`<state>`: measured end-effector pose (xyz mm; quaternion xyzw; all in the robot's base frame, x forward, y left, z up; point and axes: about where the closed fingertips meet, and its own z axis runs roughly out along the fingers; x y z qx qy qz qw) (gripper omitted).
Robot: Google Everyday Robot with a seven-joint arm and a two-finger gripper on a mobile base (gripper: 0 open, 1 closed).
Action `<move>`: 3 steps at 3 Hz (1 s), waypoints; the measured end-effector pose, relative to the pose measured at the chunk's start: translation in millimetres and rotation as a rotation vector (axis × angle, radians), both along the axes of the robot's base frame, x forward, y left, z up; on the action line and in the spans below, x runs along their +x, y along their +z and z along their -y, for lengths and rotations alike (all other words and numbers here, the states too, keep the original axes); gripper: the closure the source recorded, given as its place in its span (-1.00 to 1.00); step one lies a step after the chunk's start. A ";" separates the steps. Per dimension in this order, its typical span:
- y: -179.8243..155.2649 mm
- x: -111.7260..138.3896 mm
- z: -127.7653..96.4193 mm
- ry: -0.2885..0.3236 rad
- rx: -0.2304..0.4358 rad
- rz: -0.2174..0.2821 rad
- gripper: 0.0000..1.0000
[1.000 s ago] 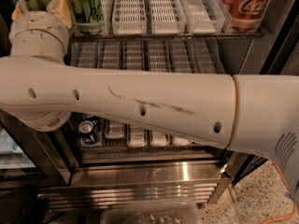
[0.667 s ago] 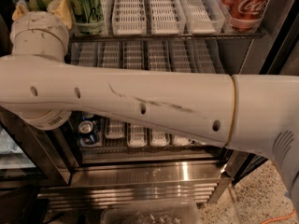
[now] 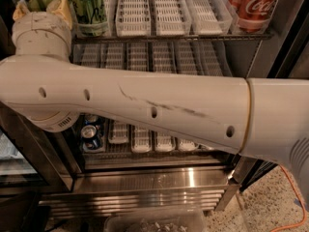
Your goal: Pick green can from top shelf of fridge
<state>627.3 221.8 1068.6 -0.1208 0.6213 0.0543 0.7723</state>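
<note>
— Where is the pincer (image 3: 41,8)?
— At the top shelf's (image 3: 169,36) left end, mostly hidden behind the wrist (image 3: 41,35).
— And the green can (image 3: 87,6) beside it?
— Its top is cut off by the upper edge.

My gripper (image 3: 41,9) sat at the left front of the top shelf (image 3: 169,36), a neighbouring green can (image 3: 89,6) close on its right. The white lane trays (image 3: 169,8) in the middle lay bare, free room up to the Coca-Cola can (image 3: 253,6) at the right. My own arm (image 3: 154,110) crossed before the lower racks (image 3: 145,57).
</note>
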 end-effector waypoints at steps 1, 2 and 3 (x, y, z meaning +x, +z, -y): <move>0.0 0.0 -0.1 0.001 0.000 0.000 0.65; 0.1 0.0 -0.1 0.001 0.000 0.000 1.00; 1.6 -0.5 -0.1 0.004 0.005 0.003 1.00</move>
